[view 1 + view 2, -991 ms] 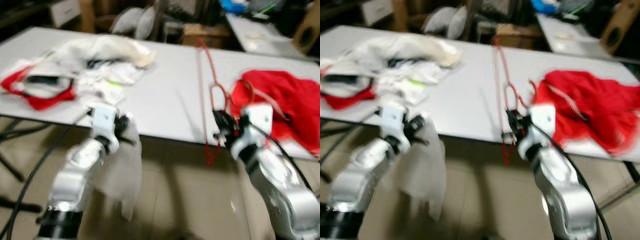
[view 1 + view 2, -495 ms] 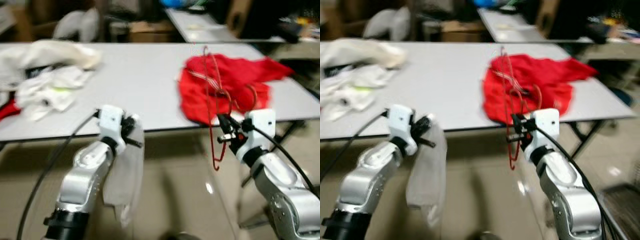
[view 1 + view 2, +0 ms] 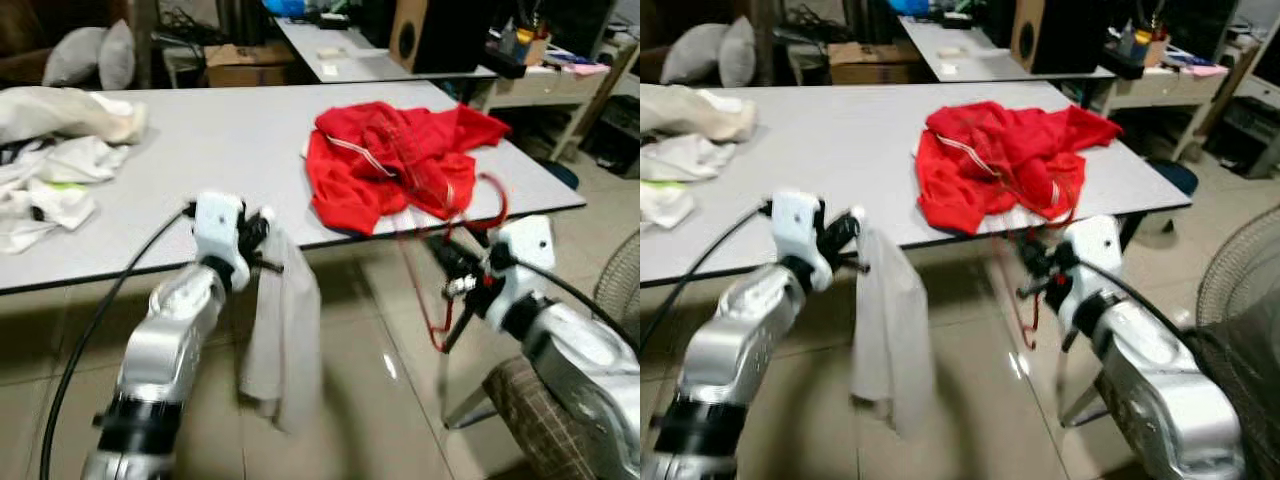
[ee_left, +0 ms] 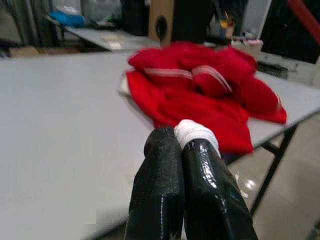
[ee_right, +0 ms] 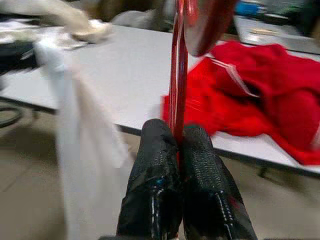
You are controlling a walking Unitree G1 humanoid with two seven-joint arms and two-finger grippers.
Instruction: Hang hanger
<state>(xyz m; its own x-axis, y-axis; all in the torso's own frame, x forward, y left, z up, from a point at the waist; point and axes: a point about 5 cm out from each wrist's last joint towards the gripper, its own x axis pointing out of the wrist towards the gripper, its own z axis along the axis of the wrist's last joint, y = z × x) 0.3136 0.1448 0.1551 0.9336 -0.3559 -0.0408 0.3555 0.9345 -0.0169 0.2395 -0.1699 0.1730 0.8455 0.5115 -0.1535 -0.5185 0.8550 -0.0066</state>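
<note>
Well — hanger [image 3: 440,262] beyond table edge [image 3: 150,268]

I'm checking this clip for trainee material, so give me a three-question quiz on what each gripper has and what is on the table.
1. True or false: the right gripper is shut on a red hanger.
2. What hangs from the left gripper? A) a white cloth B) a black cable C) a red jacket
3. Fill in: the red garment lies on the grey ____, near the corner on the robot's right.

Key
1. True: the thin red hanger is pinched between its two black fingers.
2. A: the white cloth droops from the shut fingers toward the floor, in front of the table edge.
3. table
</note>
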